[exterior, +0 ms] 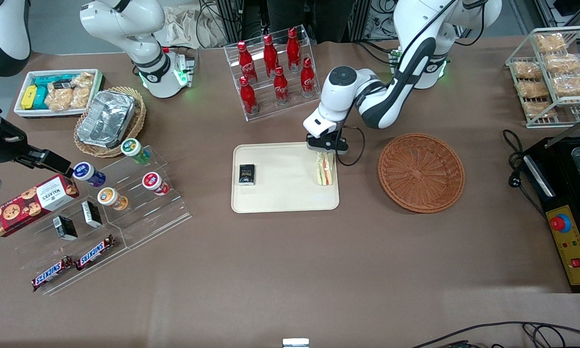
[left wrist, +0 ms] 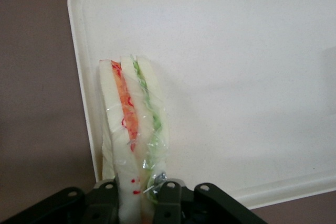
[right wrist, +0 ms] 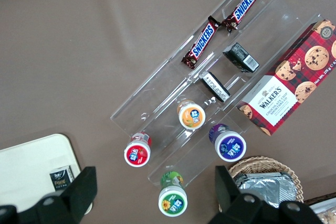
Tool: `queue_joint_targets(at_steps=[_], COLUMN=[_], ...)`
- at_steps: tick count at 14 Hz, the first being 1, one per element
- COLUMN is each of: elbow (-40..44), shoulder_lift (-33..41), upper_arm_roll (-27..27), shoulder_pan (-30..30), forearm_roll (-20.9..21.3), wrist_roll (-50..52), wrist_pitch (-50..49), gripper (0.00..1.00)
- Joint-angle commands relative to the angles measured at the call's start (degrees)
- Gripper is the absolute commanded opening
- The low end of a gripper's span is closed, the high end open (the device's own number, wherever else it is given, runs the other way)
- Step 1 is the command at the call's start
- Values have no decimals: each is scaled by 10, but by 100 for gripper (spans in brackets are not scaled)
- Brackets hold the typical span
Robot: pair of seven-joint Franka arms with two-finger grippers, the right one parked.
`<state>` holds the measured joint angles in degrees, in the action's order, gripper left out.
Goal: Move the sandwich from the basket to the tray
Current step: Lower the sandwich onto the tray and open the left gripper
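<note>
On the cream tray (exterior: 285, 200), a small black packet (exterior: 246, 174) sits toward the parked arm's end. My gripper (exterior: 324, 147) pinches the wrapped sandwich (exterior: 325, 169) at the tray's edge nearest the empty wicker basket (exterior: 420, 172). I judge I should open gently, then lift straight up so it doesn't tip

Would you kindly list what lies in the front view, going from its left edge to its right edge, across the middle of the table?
Small black pack → sandwich, standing on the tray and pinched by the tool → empty reddish-brown wicker basket.
</note>
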<state>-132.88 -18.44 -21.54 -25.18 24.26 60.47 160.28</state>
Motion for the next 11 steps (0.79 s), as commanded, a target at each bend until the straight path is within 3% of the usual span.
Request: queue_joint_targets(at_steps=[1, 5, 8, 11], elbow=[20, 52, 78, 106], shoulder_lift=[-18, 16, 93, 142], upper_arm_roll=[4, 14, 20, 15], shoulder_pan=[1, 1, 21, 49], forearm_roll=[15, 12, 4, -11], wrist_roll=[-4, 7, -1, -7], wrist_pitch=[11, -2, -134, -196], gripper=[100, 100, 100, 100])
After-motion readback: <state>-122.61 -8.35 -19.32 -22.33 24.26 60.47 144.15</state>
